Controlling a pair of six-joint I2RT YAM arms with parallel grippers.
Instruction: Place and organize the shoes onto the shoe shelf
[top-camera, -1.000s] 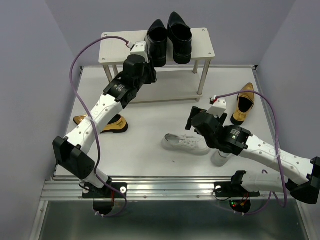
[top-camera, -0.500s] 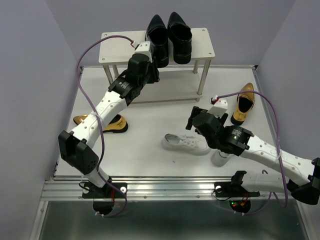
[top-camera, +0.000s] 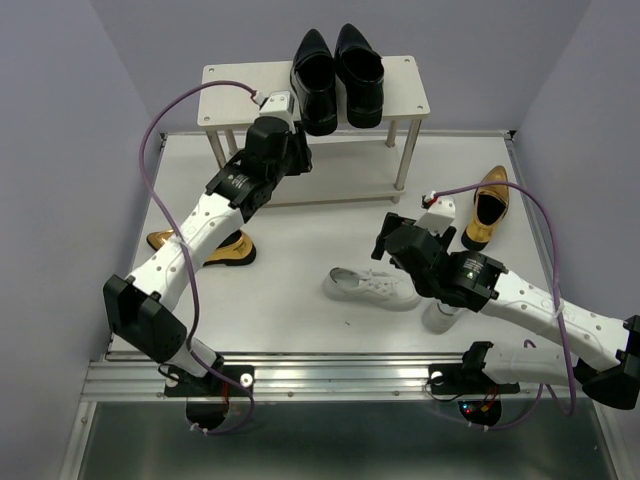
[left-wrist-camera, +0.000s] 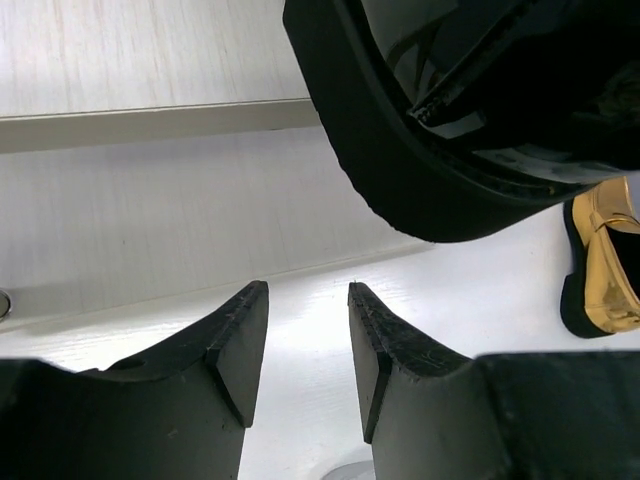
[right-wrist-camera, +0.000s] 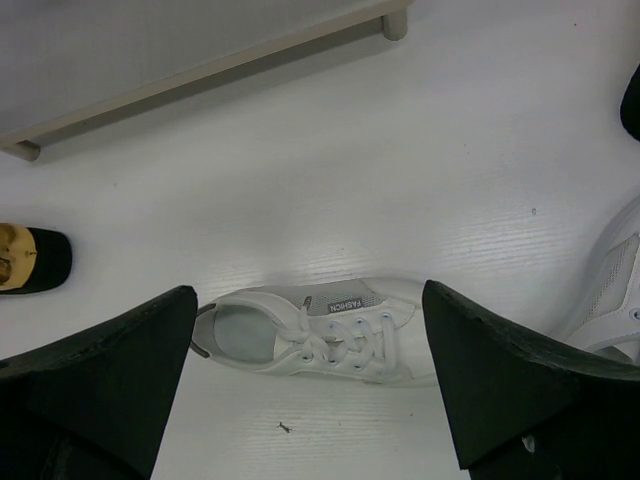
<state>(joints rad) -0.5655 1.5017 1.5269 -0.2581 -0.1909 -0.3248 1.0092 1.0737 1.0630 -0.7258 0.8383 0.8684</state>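
Shoes are going up in pairs: two black dress shoes (top-camera: 313, 85) are sitting side by side, toes to the wall, on the top board of the shoe shelf (top-camera: 235, 95). I am holding the left gripper (left-wrist-camera: 305, 300) just off the nearer heel, jaws parted and gripping nothing, leaving the pair undisturbed. I am hovering the right gripper (right-wrist-camera: 308, 292), spread wide and empty, over a white sneaker (right-wrist-camera: 320, 335) on the table (top-camera: 300, 290), likely my next pick. Two gold loafers (top-camera: 487, 208) are waiting apart.
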